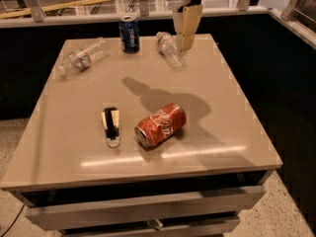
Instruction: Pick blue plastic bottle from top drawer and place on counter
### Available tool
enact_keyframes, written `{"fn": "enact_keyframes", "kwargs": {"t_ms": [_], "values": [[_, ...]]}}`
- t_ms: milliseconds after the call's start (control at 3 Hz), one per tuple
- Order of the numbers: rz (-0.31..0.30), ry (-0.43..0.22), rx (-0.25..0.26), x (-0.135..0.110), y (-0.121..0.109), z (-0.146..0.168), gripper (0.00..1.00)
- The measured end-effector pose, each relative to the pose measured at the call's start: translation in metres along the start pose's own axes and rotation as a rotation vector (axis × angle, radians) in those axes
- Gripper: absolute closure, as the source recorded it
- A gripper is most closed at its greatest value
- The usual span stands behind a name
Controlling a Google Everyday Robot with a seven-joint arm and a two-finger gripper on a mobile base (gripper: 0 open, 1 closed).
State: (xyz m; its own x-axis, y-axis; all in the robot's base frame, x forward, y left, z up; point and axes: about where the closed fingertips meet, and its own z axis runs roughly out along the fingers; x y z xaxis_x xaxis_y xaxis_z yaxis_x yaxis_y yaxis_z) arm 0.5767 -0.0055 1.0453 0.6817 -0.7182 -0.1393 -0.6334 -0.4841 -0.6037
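The blue plastic bottle (167,48), clear and ribbed, lies on its side at the far middle of the beige counter (217,112). My gripper (185,31) hangs down from the top edge of the view, its beige finger by the bottle's right side in the view, but high over the counter. The finger does not touch the bottle. The top drawer (143,209) shows as a pale front under the counter's near edge, with a dark gap above it; its inside is hidden.
A second clear bottle (83,57) lies at the far left. A blue soda can (129,33) stands at the back. A red cola can (160,124) lies on its side near the middle, beside a small black-and-white object (111,126). A lower drawer front (155,225) sits below.
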Motion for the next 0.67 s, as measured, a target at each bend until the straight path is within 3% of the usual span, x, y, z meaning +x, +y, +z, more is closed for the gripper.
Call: {"fn": "enact_keyframes", "kwargs": {"t_ms": [667], "values": [[-0.028, 0.01, 0.007, 0.011, -0.018, 0.014, 0.0]]}}
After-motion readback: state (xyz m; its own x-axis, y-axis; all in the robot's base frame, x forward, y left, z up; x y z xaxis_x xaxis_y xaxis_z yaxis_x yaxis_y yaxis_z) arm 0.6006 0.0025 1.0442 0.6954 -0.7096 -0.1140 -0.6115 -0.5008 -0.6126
